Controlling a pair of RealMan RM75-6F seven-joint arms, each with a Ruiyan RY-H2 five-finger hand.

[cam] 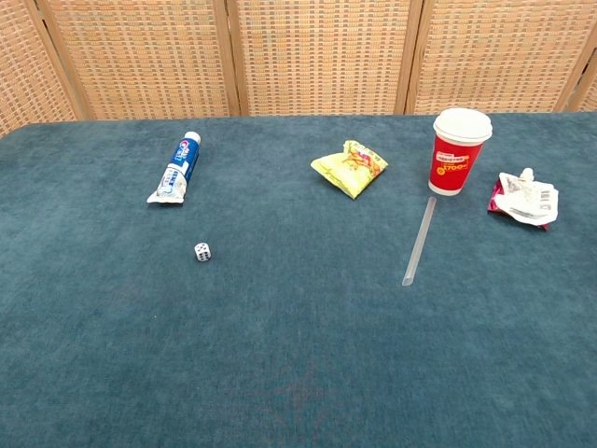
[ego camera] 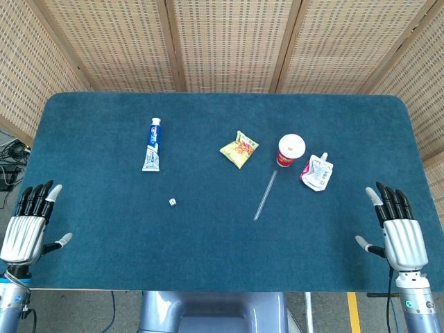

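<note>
**Both hands spread at the near corners, six items mid-table**

Left hand point(ego camera: 26, 232), near left table point(ego camera: 104, 263) edge: fingers spread wide, holding nothing. Nearest item is the toothpaste tube, well apart.

One toothpaste tube point(ego camera: 152, 144), blue and white, lettering too small to read, lying flat, cap toward the far edge. One white die point(ego camera: 172, 202) nearer the front. One yellow snack packet point(ego camera: 239, 149), print unreadable. One clear straw point(ego camera: 265, 195), lying slantwise below one red cup point(ego camera: 291, 150), white lid; digits on its label, not legible. One crumpled spout pouch point(ego camera: 316, 173) just beside the cup.

Right hand point(ego camera: 400, 232), near right edge: fingers apart, empty; pouch nearest. Broad bare cloth along the front.
</note>
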